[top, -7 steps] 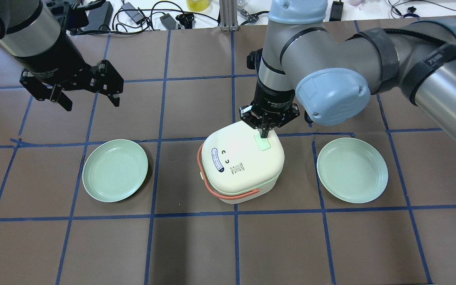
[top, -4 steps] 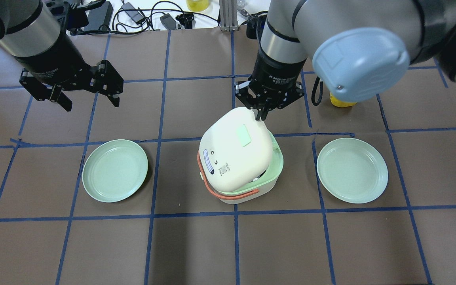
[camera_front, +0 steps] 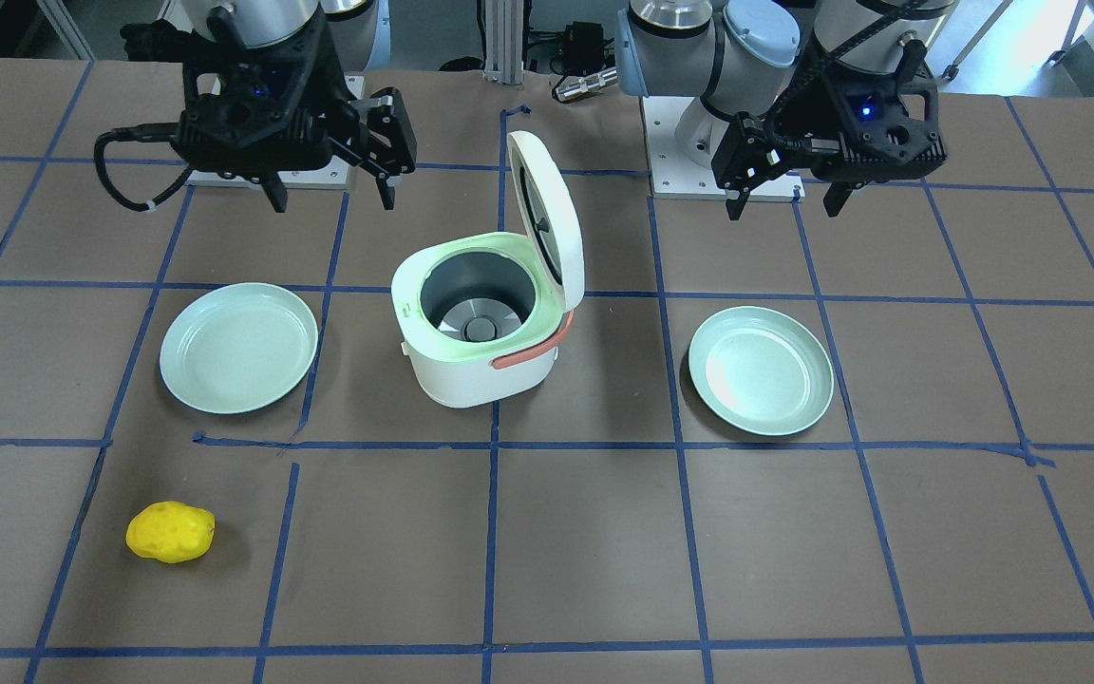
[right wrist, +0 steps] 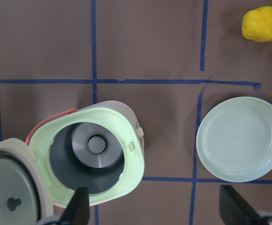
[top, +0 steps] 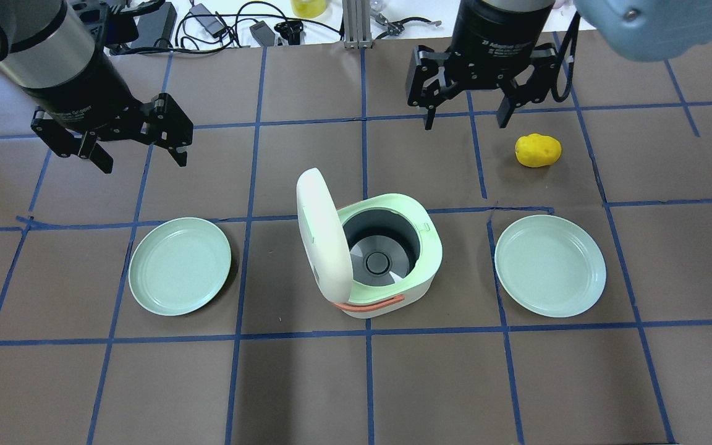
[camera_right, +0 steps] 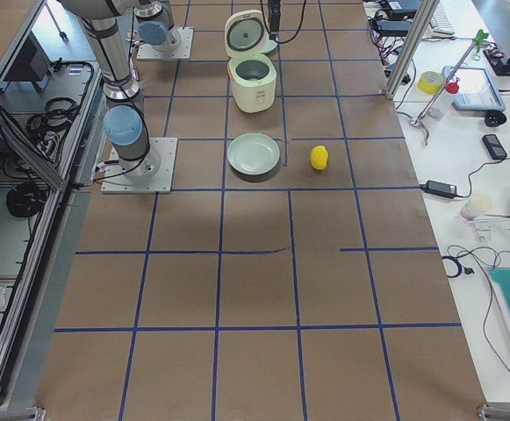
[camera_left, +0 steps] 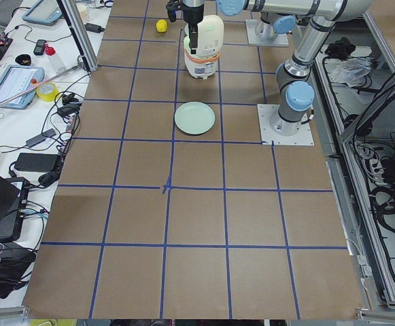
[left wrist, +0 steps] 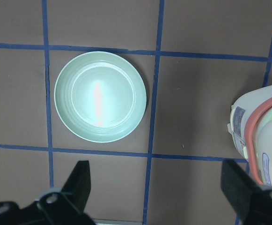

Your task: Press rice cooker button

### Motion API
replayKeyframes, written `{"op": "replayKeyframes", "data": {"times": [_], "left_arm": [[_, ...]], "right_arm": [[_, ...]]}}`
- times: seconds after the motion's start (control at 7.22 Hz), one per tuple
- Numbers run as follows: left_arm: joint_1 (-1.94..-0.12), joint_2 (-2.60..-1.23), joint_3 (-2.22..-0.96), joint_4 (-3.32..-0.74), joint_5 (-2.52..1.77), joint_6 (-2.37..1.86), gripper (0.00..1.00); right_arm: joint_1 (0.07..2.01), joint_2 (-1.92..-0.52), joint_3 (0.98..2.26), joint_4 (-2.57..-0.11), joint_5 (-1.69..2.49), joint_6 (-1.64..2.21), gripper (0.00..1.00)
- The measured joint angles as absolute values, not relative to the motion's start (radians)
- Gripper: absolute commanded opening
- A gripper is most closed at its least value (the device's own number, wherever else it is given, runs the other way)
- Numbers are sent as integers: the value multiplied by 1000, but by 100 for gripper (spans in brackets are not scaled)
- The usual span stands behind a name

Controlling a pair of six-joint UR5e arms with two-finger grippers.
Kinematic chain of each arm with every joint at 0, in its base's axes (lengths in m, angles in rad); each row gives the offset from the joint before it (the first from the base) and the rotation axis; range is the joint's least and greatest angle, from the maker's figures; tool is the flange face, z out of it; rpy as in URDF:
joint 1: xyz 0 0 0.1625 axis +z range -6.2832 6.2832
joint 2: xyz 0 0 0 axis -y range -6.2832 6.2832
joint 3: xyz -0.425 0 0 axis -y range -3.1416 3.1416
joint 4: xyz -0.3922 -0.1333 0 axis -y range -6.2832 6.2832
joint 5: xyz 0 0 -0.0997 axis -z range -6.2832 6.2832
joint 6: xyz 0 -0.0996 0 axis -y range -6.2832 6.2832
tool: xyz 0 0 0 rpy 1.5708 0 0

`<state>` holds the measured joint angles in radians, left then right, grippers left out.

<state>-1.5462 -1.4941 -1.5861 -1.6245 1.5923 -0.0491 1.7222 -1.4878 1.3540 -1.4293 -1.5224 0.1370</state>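
Overhead exterior: white rice cooker (top: 421, 281) with pale green rim at table centre, between left plate (top: 180, 266) and right plate (top: 550, 266). Lid (top: 322, 232) upright on the left arm's side, grey inner pot (top: 381, 247) exposed. Right gripper (top: 466, 122) beyond the cooker, well apart from it, jaws spread, holding nothing; "Adaptive Gripper" legible on its black body. Left gripper (top: 143, 162) also spread wide and bare, beyond left plate. Yellow potato-like lump (top: 538, 150) near right gripper. Lid sticker (left wrist: 268, 164) print in left wrist view too small to read.

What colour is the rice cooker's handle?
The handle is salmon orange, clearest in the exterior front-facing view.
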Motion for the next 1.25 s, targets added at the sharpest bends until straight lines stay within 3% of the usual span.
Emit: {"op": "replayKeyframes", "data": {"times": [0.55, 1.25], "left_arm": [[-1546, -1494, -1586, -1624, 1593, -49, 100], [-1546, -1494, -1586, -1624, 1592, -49, 100]], "right_arm": [[1489, -1492, 1390, -1431, -1540, -27, 100], [1488, -1501, 1403, -1427, -1576, -20, 100]]}}
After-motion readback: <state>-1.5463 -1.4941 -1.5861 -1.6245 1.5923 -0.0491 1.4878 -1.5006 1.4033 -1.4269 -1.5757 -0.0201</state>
